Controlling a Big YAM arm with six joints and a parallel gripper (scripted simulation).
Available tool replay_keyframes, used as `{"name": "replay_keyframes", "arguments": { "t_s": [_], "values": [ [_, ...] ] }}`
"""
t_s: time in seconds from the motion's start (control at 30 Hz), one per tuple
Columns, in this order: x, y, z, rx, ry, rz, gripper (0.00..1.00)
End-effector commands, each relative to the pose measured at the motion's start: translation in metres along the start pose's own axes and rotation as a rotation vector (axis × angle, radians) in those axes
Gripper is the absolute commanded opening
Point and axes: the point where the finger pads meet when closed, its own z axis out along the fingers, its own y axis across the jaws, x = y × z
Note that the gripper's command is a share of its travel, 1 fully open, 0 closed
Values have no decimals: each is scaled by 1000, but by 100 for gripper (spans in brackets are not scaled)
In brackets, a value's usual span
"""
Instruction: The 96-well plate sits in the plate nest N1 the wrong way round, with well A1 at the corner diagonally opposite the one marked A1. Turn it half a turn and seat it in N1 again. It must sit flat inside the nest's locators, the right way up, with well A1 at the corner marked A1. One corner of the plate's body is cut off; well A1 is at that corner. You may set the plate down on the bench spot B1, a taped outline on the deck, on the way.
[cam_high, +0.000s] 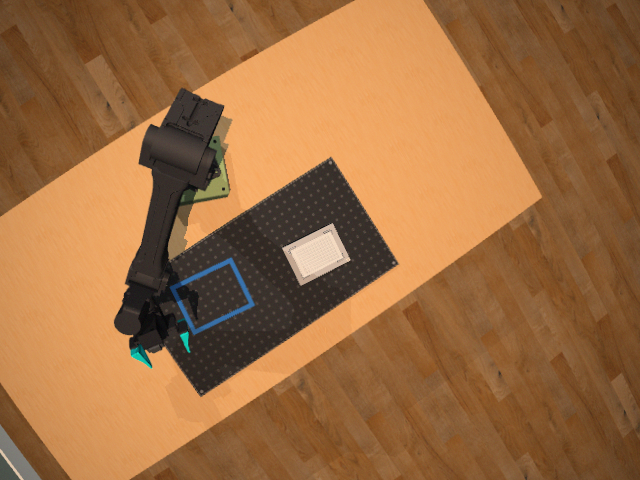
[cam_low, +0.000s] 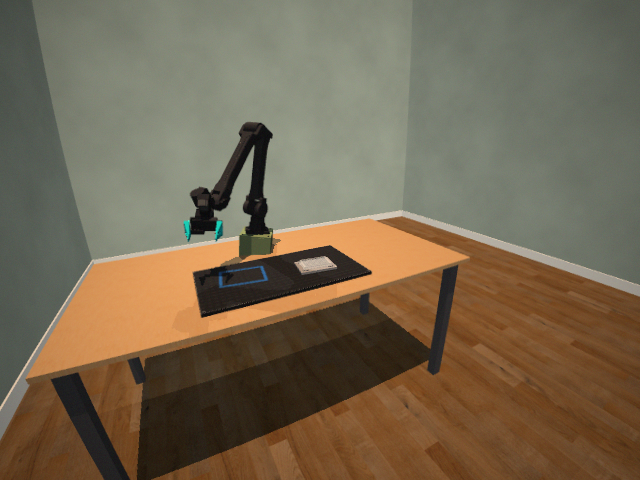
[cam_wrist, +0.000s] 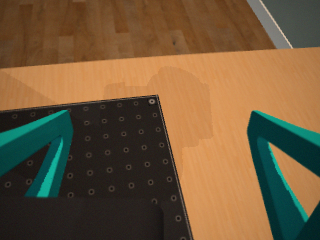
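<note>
from the top: hung the pincer (cam_high: 161, 350) spread wide and holding nothing, over the near corner of the black deck (cam_high: 356, 206), straddling its edge beside the blue bench spot b1 (cam_high: 242, 289). kept well apart from the 96-well plate (cam_high: 316, 254), seated flat in nest n1 (cam_high: 298, 273); held nothing but that plate in the nest, and nothing inside the taped outline. judged to be the approach step, the grasp not yet begun; next move called for travel across the deck to the plate, then a descent with the jaws lined up on opposite sides of it.

from the exterior: poised high above the table (cam_low: 129, 320), folded arm (cam_low: 242, 155) on its green base (cam_low: 264, 245). too small there to make out the cut corner.

from the wrist: showed both teal fingers far apart, the deck corner and bare wood between them, no plate in sight.
</note>
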Motion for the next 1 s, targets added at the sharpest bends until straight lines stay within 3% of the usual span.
{"name": "replay_keyframes", "arguments": {
  "t_s": [0.0,0.03,0.07,0.13,0.2,0.3,0.33,0.4,0.47,0.53,0.57,0.63,0.73,0.8,0.97],
  "values": [
    [-7,12,14,-15,-15,-37,100],
    [-3,18,16,-17,-10,-20,100],
    [-21,12,26,-32,-2,-69,100],
    [-32,21,28,-62,14,-113,100],
    [-20,30,38,-66,34,-97,100],
    [-19,35,39,-62,20,-107,100],
    [-22,39,42,-86,50,-117,100],
    [-34,48,43,-116,65,-165,100],
    [-21,57,52,-120,88,-150,100],
    [2,74,50,-125,108,-122,100],
    [-17,71,60,-140,111,-165,100],
    [-22,81,62,-175,140,-209,100],
    [-11,96,68,-177,147,-203,100],
    [-15,105,72,-214,183,-244,100],
    [-12,120,77,-236,206,-264,100]
  ]
}}
